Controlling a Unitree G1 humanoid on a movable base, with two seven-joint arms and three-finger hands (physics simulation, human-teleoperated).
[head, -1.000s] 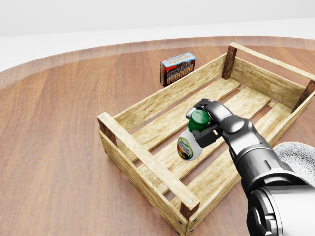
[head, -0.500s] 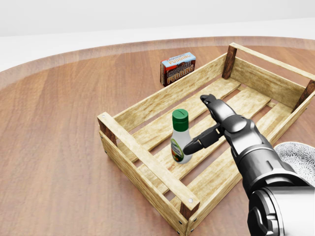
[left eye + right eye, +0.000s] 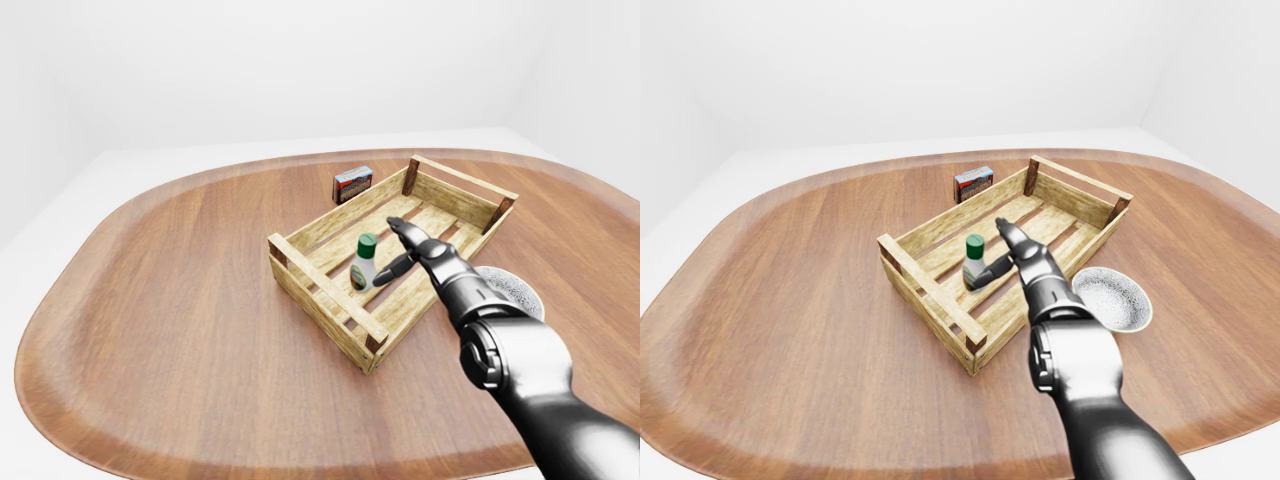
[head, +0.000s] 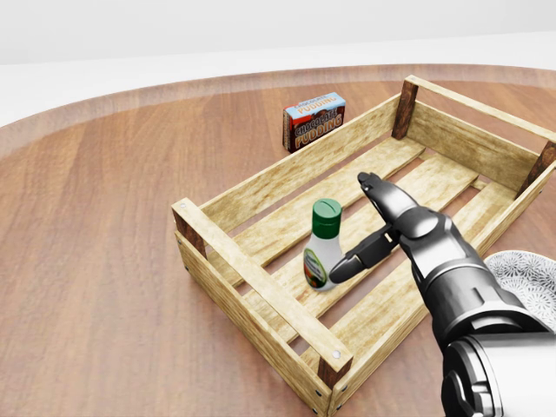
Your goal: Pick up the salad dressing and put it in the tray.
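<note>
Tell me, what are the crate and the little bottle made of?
The tray looks like rough, unvarnished wood: pale slats with visible grain, darker corner posts. The salad dressing bottle looks like smooth white plastic with a glossy green cap and a printed label, though it could be something else.

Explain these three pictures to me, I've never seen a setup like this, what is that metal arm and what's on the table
These are simulator renders from three cameras on a humanoid robot's head, all looking over its own arms: one head view and a left-eye and right-eye pair showing nearly the same scene from farther out. The dark metal arm entering at the bottom right is the robot's right arm, ending in a five-finger right hand. Its fingers are spread open and hold nothing. On the round wooden table sits a slatted wooden tray. The salad dressing, a small bottle with a green cap, stands upright inside it, just left of the hand. Beyond the tray is a chocolate pudding box, and a patterned bowl lies to its right. The left hand is not visible.
</note>
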